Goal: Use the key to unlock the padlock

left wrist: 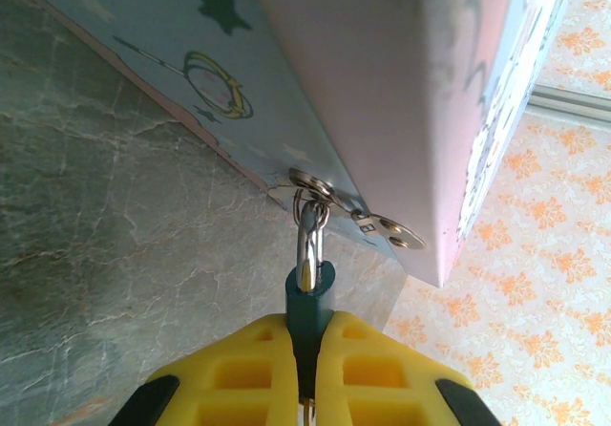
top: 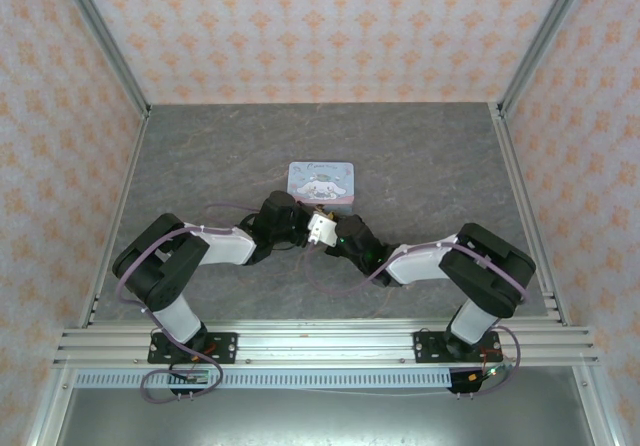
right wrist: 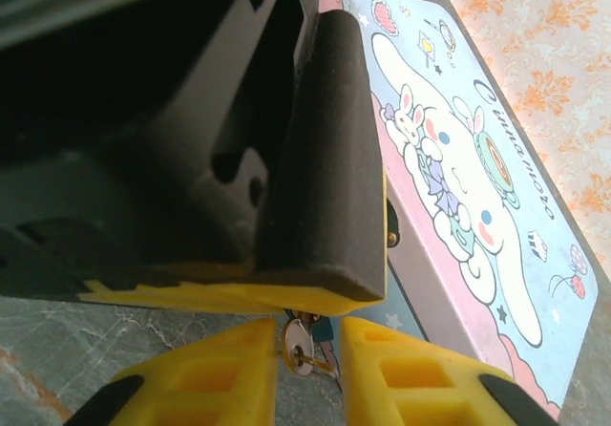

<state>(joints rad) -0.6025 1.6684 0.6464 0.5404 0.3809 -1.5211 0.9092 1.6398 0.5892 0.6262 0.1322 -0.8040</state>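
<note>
Padlock (left wrist: 307, 304) left wrist, key (right wrist: 298, 342) right wrist

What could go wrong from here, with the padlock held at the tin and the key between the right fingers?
1. The key sits roughly centred between the open jaws of the right gripper; closing may knock it askew.
2. The left gripper clamps the padlock, which hangs from the tin; a hard twist may drag the tin.

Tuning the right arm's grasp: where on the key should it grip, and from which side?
Grip the round head of the key, one finger on each side. The head is the part sticking out below the left gripper, which clamps the padlock. Probably best to come from the side away from the tin.
</note>
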